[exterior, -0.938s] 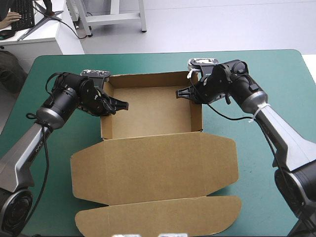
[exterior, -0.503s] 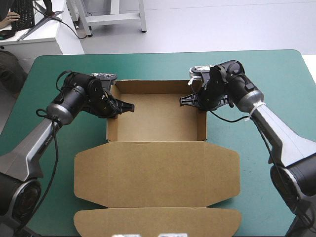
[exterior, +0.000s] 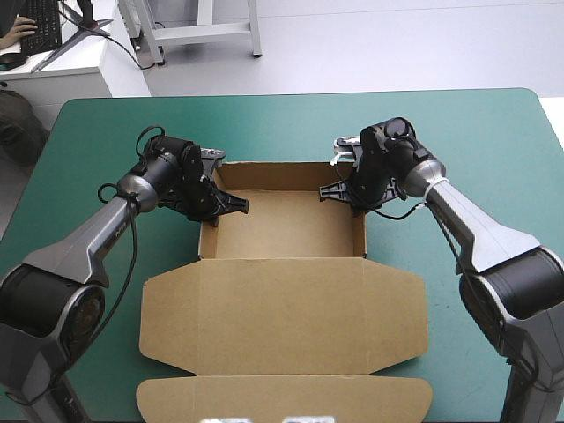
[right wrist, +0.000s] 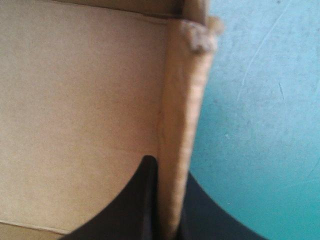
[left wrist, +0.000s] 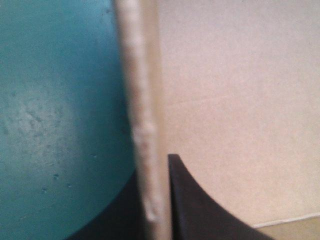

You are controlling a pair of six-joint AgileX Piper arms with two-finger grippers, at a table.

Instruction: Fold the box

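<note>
Brown board stands as an open tray: the box point(exterior: 282, 231) sits mid-bench point(exterior: 97, 132) on the teal-green cover, its lid point(exterior: 282, 308) lying flat on the box's near side; the left claw point(exterior: 227, 204) pinches the box's left wall, one black finger inside, one outside; the right claw point(exterior: 339, 189) pinches the right wall likewise; the step in hand looks like seating the side walls; next, I judge, both claws must release without dragging those walls outward.

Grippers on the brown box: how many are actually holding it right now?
2. The left gripper is shut on the box's left wall, the right gripper on its right wall, with one finger inside and one outside each. None is hidden.
</note>
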